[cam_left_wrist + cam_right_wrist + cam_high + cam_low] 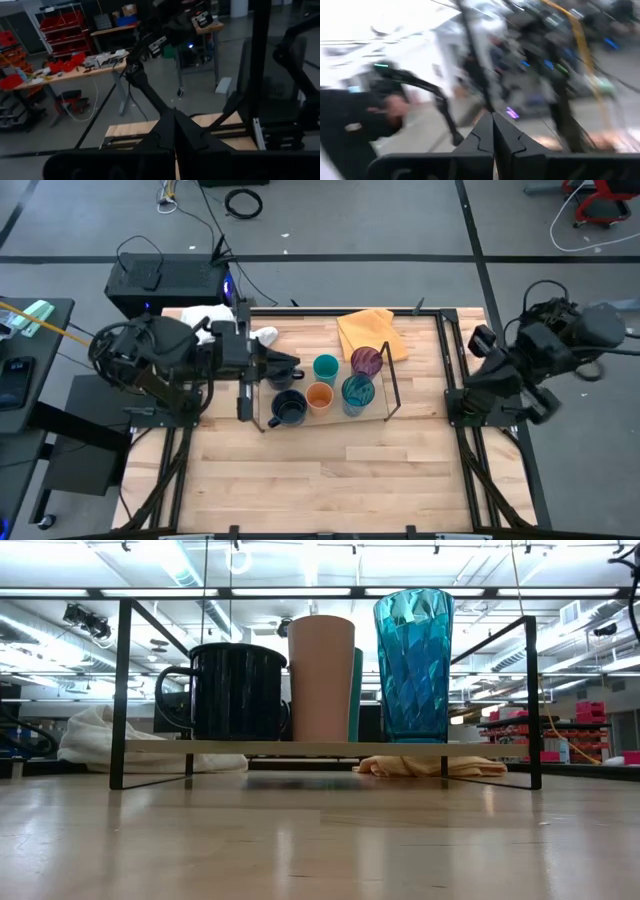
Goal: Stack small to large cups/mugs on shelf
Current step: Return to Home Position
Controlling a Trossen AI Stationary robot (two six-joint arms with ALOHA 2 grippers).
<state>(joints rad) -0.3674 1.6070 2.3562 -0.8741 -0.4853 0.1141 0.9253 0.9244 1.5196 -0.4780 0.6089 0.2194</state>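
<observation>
Counting vessels on the shelf point(480, 747) at the middle of the bench point(330, 480): 5 plainly standing, in 2 rows. Reading the front row from 9 to 3 o'clock in the high view: dark navy mug point(288, 409), orange cup point(319, 396), patterned teal tumbler point(357, 393), so short to tall. Behind them, toward 12 o'clock: teal cup point(325, 367) and purple tumbler point(366, 361). Cannot tell the second navy mug apart from the dark left claw point(174, 117) at the shelf's 9 o'clock end. Shows both claws pressed fully together and gripping nothing: left claw aimed level toward 3 o'clock, right claw point(493, 122) on the arm at the bench's 3 o'clock edge, well apart from the shelf. Finds a yellow cloth point(370, 332) and a white cloth point(262, 335) lying on the bench at 12 and 10 o'clock of the shelf. Judging from this: placing looks finished, size order apparently holds along each row, no cup loose on the bench. Leaves, most likely, only folding both arms to rest.
</observation>
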